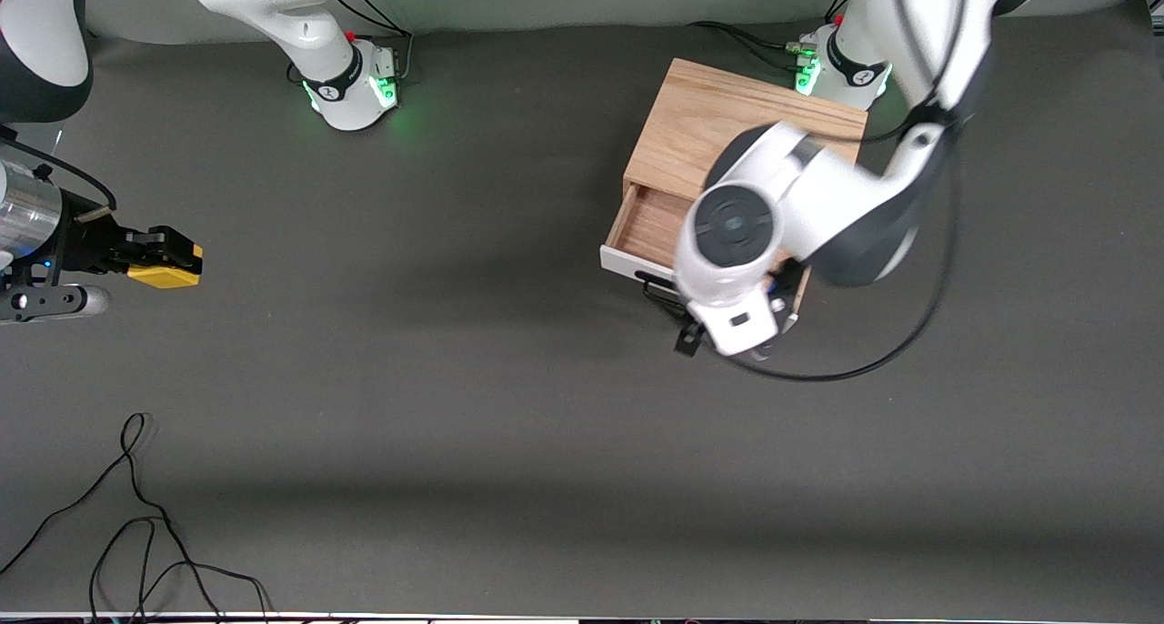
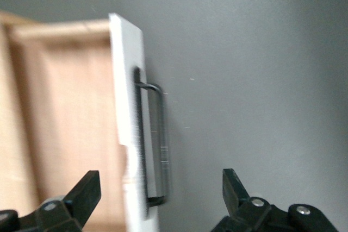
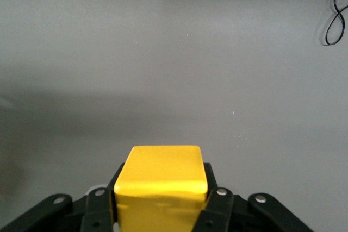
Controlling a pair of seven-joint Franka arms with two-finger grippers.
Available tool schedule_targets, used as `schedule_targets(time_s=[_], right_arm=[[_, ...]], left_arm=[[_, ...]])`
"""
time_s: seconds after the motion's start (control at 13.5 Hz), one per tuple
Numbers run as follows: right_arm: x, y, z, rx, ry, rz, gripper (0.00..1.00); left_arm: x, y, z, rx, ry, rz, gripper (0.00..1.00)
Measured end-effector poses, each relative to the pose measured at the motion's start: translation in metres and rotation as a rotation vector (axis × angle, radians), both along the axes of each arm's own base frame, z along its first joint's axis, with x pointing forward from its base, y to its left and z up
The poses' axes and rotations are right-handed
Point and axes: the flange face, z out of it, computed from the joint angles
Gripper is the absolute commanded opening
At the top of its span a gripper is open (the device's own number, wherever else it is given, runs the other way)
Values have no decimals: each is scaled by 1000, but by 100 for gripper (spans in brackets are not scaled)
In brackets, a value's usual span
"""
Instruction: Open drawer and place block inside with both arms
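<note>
Yellow block [image 1: 165, 273] in right gripper [image 1: 173, 260]; left gripper [image 1: 727, 328] by open drawer [image 1: 647, 228].

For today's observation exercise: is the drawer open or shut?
Open: the drawer is pulled out of the cabinet, its wooden inside showing.

**White arms, black grippers**

Both arms [image 1: 800, 196] have white shells with dark grey joints, and their bases [image 1: 359, 87] glow green. Black cables trail off them. The black grippers [image 3: 163, 210] show silver screws at the finger pivots.
</note>
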Motion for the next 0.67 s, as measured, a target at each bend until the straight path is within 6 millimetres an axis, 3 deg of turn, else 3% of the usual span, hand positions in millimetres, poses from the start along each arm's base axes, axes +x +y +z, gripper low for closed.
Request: schedule_targets(time_s=[0.15, 0.3, 0.44, 0.67], right_arm=[[0, 0, 0, 0, 0, 1, 0], [0, 4, 1, 1, -1, 8, 0], [1, 17, 3, 0, -9, 18, 0], [3, 57, 7, -13, -18, -23, 0]], left_arm=[[5, 82, 58, -39, 38, -120, 100], [2, 155, 92, -79, 53, -224, 100], [-7, 198, 103, -108, 60, -324, 100], [-26, 243, 109, -137, 81, -481, 100]])
